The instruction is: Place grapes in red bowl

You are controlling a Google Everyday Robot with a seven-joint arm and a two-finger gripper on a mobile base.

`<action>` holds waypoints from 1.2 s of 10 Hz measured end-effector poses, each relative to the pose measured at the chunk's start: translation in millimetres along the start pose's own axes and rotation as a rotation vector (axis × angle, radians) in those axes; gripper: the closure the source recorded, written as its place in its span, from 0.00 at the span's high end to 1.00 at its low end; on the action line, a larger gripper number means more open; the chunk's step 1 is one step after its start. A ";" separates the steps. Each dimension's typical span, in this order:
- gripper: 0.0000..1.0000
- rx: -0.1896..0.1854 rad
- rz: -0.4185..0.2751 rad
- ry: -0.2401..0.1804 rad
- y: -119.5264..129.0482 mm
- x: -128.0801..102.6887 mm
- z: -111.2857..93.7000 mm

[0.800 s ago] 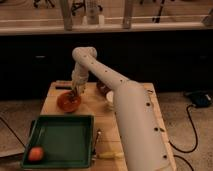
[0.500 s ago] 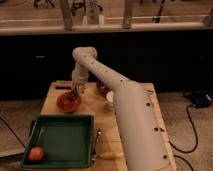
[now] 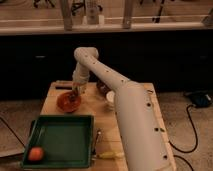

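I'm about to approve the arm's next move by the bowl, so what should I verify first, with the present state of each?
1. Pincer above the red bowl: ok, it hangs over the bowl's far right edge.
2. Whereabouts of the grapes: cannot tell, no bunch shows clearly at the pincer or in the bowl.
3. Red bowl upright on the table: ok.
4. Green tray apart from the bowl: ok, it lies nearer the camera.
5. Orange fruit out of the way: ok, it sits in the tray's near left corner.
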 end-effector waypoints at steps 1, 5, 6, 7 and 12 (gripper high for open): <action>0.27 -0.007 -0.008 -0.001 -2.4 -3.0 2.4; 0.67 -0.029 -0.014 -0.002 -2.7 -4.7 8.3; 0.75 -0.032 -0.016 -0.003 -3.5 -5.6 9.6; 0.80 -0.037 -0.017 -0.005 -4.3 -6.1 11.5; 0.80 -0.055 -0.015 -0.011 -3.4 -3.5 14.7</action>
